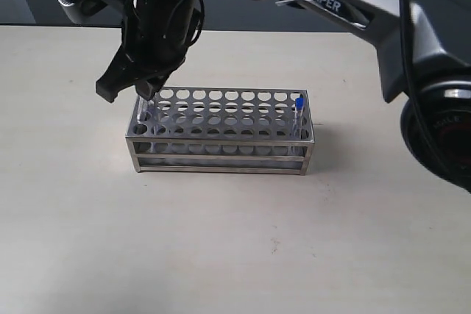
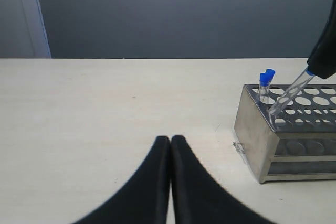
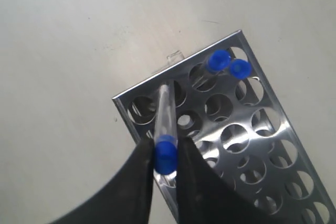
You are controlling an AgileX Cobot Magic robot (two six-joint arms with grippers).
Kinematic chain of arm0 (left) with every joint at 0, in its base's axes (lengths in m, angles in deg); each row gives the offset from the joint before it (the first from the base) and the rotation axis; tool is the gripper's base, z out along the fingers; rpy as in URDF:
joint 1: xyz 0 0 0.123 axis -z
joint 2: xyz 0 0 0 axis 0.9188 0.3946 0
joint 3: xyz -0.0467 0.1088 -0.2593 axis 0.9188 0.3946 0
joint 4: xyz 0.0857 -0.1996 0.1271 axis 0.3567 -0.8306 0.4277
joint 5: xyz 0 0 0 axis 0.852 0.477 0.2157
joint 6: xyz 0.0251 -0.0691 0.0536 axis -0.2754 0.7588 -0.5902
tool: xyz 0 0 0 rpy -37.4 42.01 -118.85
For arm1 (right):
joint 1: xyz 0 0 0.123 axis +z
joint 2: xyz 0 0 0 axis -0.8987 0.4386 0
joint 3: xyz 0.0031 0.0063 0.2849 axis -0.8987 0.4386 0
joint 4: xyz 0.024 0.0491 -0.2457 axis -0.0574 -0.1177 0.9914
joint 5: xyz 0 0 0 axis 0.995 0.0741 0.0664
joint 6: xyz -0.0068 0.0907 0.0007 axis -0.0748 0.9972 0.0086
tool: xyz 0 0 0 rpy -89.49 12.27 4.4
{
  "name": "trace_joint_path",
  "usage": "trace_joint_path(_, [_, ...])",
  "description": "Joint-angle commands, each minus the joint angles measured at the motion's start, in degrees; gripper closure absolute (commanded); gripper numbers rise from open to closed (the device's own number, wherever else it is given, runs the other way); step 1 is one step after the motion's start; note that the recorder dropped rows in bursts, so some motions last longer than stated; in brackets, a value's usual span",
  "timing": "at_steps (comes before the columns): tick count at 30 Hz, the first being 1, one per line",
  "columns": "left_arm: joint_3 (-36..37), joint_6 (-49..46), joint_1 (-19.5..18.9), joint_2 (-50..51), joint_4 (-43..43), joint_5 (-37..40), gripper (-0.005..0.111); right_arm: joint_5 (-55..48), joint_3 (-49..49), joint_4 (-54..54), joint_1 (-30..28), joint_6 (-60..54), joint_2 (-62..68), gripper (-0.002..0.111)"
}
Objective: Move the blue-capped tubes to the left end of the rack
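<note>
Clamping cap of blue-capped tube (image 3: 164,109) | right gripper (image 3: 165,144) | tilted, tip at rack (image 1: 221,157) end

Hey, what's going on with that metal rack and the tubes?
The right end effector grips a blue-capped tube by its cap, tilted, its lower end at a hole at the left end of the rack. Two more tubes stand there; one tube is at the right end. The left end effector sits shut, away from the rack.

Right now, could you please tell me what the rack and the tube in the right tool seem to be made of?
Rack: apparently polished steel, mirror-bright with reflections on its punched plate. Tube: clear glass or plastic, the rack shows through it. Its cap: likely matte blue plastic.
</note>
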Motion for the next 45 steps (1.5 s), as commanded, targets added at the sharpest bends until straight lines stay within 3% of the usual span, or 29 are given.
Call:
trace_joint_path(1, [-0.3, 0.0, 0.4, 0.3, 0.1, -0.4, 0.106, 0.0, -1.5, -0.8, 0.2, -1.2, 2.2, 0.109])
trace_joint_path(17, [-0.3, 0.0, 0.4, 0.3, 0.1, -0.4, 0.106, 0.0, -3.4, 7.1, 1.4, 0.0, 2.3, 0.109])
trace_joint_path(45, [-0.3, 0.0, 0.4, 0.3, 0.1, -0.4, 0.106, 0.0, -2.6, 7.6, 1.8, 2.4, 3.3, 0.109])
